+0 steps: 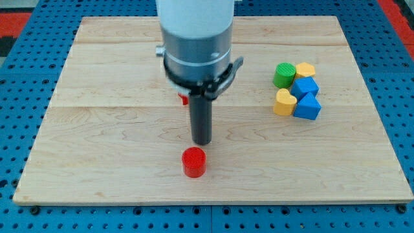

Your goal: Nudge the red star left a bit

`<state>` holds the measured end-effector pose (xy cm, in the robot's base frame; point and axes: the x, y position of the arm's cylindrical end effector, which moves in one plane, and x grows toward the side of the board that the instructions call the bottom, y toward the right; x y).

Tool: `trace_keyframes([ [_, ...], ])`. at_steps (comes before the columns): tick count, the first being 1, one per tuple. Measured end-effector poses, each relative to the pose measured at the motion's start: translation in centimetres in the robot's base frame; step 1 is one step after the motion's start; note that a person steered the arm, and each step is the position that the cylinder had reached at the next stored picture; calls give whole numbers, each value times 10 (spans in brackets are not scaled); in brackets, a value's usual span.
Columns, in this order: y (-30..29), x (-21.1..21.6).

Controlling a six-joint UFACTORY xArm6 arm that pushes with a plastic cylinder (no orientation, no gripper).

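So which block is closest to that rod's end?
The red cylinder, just in front of my tip. The green, yellow and blue blocks cluster far off at the view's right.

We see our tip (pixel 202 142) just behind a cylinder (pixel 193 162) near the board's (pixel 97 162) bottom. A star (pixel 184 99) sits behind the rod. Five blocks (pixel 296 90) cluster at right.

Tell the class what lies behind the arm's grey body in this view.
A small red piece peeks out behind the grey arm body; its shape is mostly covered. My tip sits behind the red cylinder.
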<state>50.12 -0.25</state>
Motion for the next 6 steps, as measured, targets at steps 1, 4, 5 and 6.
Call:
trace_keyframes([
  [1,53,-58],
  [4,7,-110],
  [5,1,-67],
  [6,1,-82],
])
